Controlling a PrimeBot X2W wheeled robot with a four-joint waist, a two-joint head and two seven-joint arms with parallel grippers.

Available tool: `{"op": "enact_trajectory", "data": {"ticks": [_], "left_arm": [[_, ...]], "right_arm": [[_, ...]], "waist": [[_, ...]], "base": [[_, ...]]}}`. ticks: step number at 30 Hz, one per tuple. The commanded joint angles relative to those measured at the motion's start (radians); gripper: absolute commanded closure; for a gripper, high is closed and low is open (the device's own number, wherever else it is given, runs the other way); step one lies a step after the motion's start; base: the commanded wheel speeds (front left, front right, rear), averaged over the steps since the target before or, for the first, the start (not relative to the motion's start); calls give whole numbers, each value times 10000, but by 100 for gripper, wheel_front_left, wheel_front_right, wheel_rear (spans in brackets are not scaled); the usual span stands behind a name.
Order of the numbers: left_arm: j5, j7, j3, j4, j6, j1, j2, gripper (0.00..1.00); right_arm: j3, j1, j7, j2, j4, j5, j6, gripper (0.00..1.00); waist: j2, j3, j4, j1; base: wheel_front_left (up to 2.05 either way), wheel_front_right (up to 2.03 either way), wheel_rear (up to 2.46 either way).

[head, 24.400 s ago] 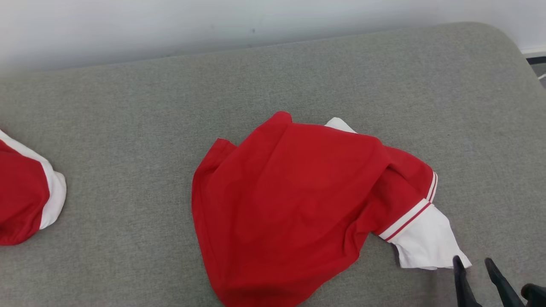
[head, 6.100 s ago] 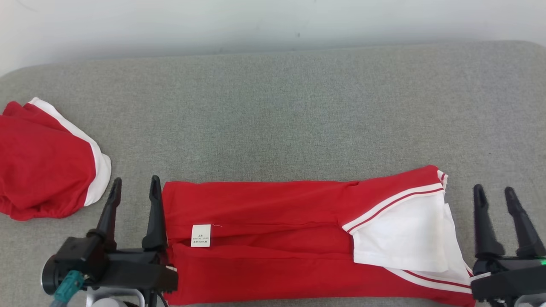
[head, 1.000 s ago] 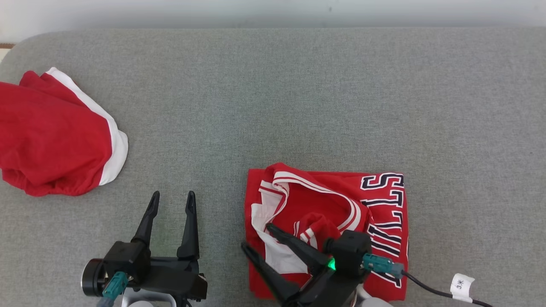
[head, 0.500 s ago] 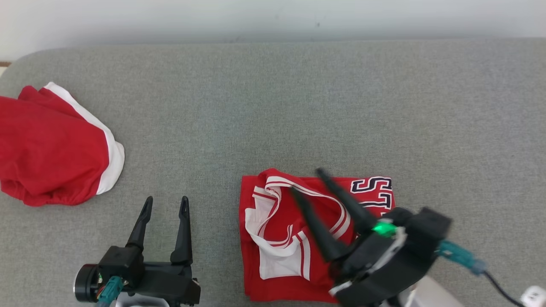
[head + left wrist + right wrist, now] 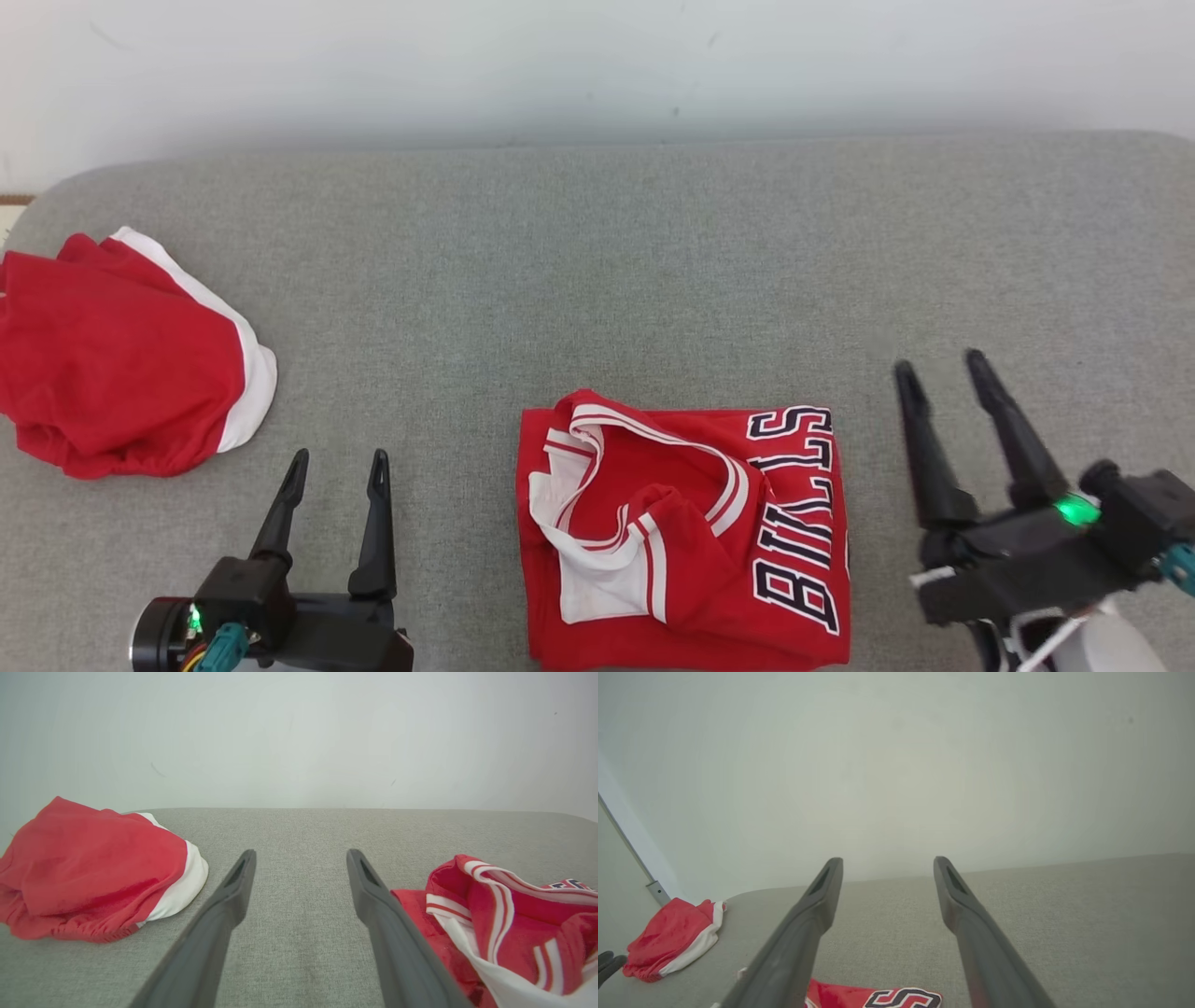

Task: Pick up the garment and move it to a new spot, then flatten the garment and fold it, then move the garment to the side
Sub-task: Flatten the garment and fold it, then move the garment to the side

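Head view: your folded garment (image 5: 686,532) lies at the tabletop's (image 5: 597,261) near edge, flanked by the left gripper (image 5: 338,457) and right gripper (image 5: 939,362). Both are spread and empty, likely ready to shift it aside. Left wrist: it sits just right of the fingers (image 5: 373,905). Right wrist: its lettered edge lies below.

Lighting bright, even, diffuse. Shadows faint, soft-edged under folded red lettered jersey (image 5: 691,560). Head view sharp; wrist views softer, edges bowed, pale wall (image 5: 896,765) hazy.
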State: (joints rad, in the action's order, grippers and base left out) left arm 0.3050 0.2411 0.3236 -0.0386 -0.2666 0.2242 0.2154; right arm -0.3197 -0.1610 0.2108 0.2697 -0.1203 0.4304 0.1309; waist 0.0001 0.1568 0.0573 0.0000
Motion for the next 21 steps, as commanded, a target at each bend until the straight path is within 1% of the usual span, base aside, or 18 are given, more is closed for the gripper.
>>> {"op": "enact_trajectory", "data": {"ticks": [1,5,11,16,21], "left_arm": [[-106,-16,-42,52,-67,-154,103,0],[-96,-73,-94,194,-124,-269,222,0],[-117,-178,-101,348,-184,-475,397,0],[-135,-259,-82,451,-246,-626,498,0],[-141,-329,-59,535,-306,-644,559,0]], "right_arm": [[281,265,-74,58,26,-261,-3,0],[913,761,-250,82,16,-571,-3,0],[1341,1503,-584,193,-131,-964,-3,0],[1420,1996,-891,188,-308,-1103,-3,0],[1380,2097,-1076,169,-430,-1150,-3,0]], "waist": [[-1,-143,-39,0],[-1,-330,-64,0],[-1,-582,-109,0],[-1,-683,-153,0],[-1,-688,-186,0]], "base": [[0,0,0],[0,0,0],[0,0,0],[0,0,0],[0,0,0]]}}
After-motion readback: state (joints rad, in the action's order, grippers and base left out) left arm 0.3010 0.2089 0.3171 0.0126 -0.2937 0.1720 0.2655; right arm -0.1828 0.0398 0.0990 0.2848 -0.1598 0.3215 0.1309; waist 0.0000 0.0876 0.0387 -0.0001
